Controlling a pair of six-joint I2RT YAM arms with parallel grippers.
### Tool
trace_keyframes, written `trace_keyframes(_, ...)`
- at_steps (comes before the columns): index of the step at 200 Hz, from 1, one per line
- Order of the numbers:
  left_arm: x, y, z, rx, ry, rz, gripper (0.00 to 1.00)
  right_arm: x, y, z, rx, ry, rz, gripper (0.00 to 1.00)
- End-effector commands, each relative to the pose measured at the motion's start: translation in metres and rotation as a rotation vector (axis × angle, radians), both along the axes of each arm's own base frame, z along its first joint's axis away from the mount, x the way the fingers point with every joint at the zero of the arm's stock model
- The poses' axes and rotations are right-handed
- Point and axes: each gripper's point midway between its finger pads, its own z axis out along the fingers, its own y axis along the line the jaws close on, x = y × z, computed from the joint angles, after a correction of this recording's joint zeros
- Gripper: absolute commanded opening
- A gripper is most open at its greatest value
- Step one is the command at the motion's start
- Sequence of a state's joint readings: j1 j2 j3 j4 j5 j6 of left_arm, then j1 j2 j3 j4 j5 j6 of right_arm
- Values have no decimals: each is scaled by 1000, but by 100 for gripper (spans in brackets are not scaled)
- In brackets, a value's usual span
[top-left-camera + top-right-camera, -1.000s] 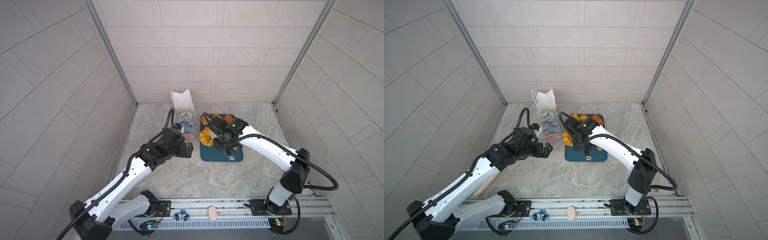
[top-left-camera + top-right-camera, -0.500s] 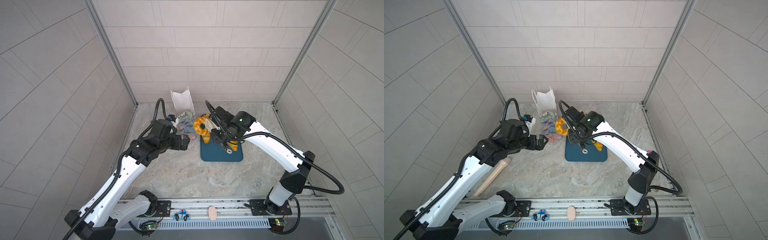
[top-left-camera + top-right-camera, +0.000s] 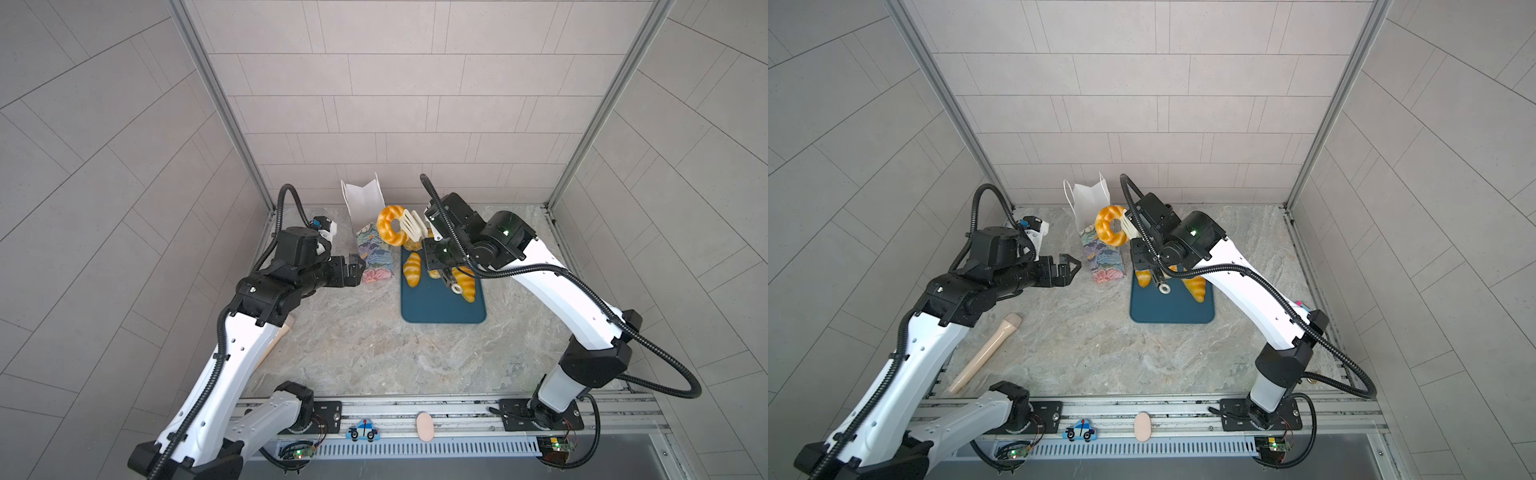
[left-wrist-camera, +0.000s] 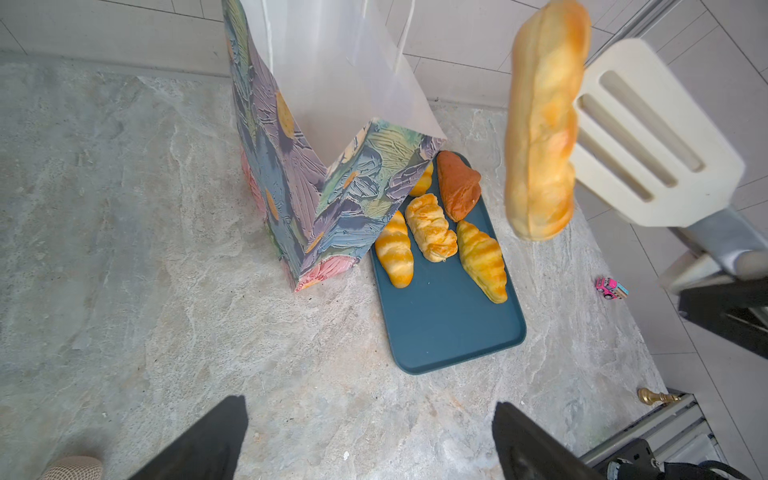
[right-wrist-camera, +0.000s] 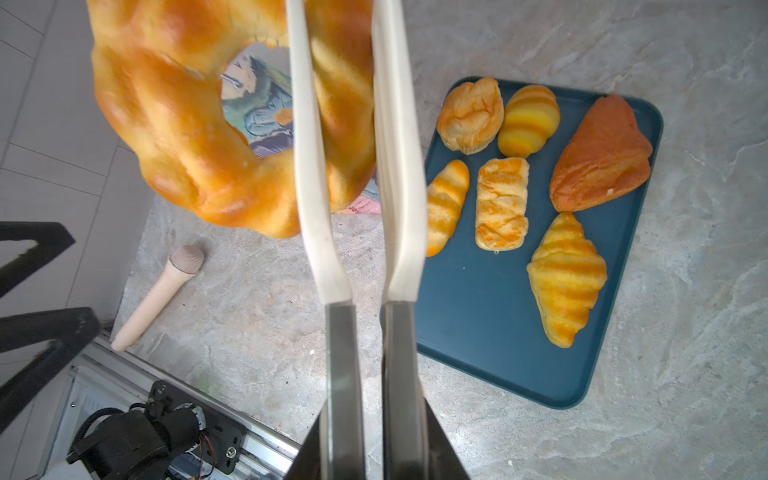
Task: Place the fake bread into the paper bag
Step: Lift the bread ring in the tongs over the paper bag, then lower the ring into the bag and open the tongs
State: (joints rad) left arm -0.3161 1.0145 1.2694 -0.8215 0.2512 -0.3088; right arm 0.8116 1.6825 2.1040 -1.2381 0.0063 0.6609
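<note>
Item: braided ring [image 3: 384, 233] of the fake bread, upper centre in both top views, hanging in the air just right of the paper bag [image 3: 362, 198] and pinched between the white slotted blades of the tongs [image 5: 311, 166]. Right gripper [image 5: 374, 453]: clamped on the tongs' steel handles. Left gripper [image 3: 1069, 269]: jaws wide apart, holding nothing, just left of the bag. Bag: upright, mouth open, just left of the blue tray [image 5: 498, 332], with a narrow gap between them. On the tray: six pastries, among them the orange-brown triangular piece [image 5: 602, 153]. Lower left of a top view: a beige stick with a rounded head [image 3: 988, 353], flat on the tabletop.
</note>
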Motion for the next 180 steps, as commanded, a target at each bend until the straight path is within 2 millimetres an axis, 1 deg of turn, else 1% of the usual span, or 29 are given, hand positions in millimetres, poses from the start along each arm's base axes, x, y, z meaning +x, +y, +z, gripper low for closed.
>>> trace_keyframes(1,-3,1,15,-23,-33,-21,100,11,11,29,48,-91,6,30)
trace_keyframes(36,-2,4,11,-34,-19,-5,100,32,37,44,90,-151,21,30)
trace_keyframes(46,-1,5,11,-38,-18,0,100,39,44,45,92,-165,25,30)
trace_keyframes(49,-1,6,11,-40,-20,3,100,41,45,48,96,-174,27,30)
trace_keyframes(54,-1,6,11,-41,-19,7,100,45,48,45,90,-179,28,30)
trace_keyframes(67,0,8,9,-42,-11,15,100,54,54,47,92,-203,22,30)
trace_keyframes(88,0,12,9,-50,-7,28,100,67,62,45,84,-237,7,31)
trace_keyframes(119,-1,16,8,-56,0,44,100,81,59,40,50,-268,-47,31)
trace_keyframes(180,-5,19,5,-66,12,55,100,96,69,12,-7,-252,-66,32)
